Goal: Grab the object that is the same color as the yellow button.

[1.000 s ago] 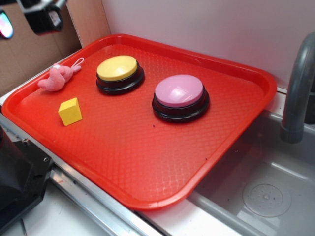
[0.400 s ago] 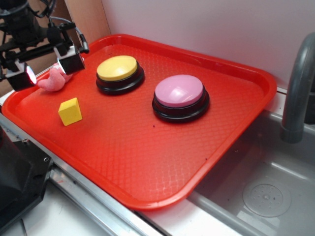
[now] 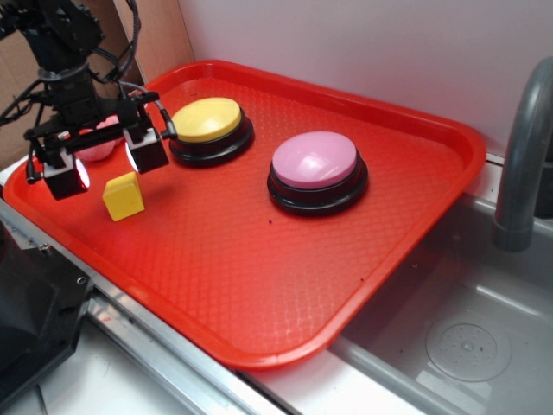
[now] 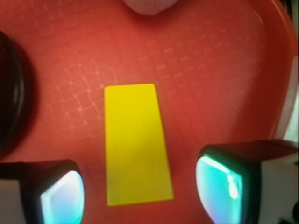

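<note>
The arm is black and blocky, with thin black cables looping beside its wrist, and its gripper carries two boxy fingers, white above and black below, whose inner pads glow pale cyan in the wrist view.

One red tray holds four loose things: two round push buttons, namely one yellow button and one pink-topped button, one small yellow block and one pink plush toy. One grey sink sits beside it, with one faucet.
</note>
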### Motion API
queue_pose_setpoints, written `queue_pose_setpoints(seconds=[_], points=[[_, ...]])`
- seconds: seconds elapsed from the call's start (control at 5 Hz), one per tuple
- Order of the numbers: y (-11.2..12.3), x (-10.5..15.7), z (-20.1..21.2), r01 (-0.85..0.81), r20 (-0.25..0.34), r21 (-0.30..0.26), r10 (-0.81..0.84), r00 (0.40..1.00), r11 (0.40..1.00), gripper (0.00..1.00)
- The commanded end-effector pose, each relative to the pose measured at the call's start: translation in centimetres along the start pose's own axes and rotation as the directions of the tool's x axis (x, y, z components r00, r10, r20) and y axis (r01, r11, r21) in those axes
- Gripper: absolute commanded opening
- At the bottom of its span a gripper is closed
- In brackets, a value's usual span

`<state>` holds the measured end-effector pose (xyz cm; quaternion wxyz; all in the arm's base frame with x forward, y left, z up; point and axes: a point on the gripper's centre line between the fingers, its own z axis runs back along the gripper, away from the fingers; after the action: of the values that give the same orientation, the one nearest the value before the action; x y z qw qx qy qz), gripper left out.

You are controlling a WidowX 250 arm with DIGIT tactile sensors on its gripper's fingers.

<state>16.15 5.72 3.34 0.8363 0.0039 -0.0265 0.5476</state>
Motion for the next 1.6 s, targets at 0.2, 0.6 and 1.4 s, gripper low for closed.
queue_pose_setpoints(seconds=[0.2, 0.6, 1.4], points=[[0.4, -0.8, -1.5, 0.014, 0.002, -0.074, -0.014, 1.000, 0.997, 0.04], [0.2, -0.3, -0.1, 0.014, 0.067, -0.067, -0.010, 0.998, 0.998, 0.00], [-3.9, -5.9, 13.9, 0.616, 0.040, -0.088, -0.615, 0.788, 0.783, 0.00]])
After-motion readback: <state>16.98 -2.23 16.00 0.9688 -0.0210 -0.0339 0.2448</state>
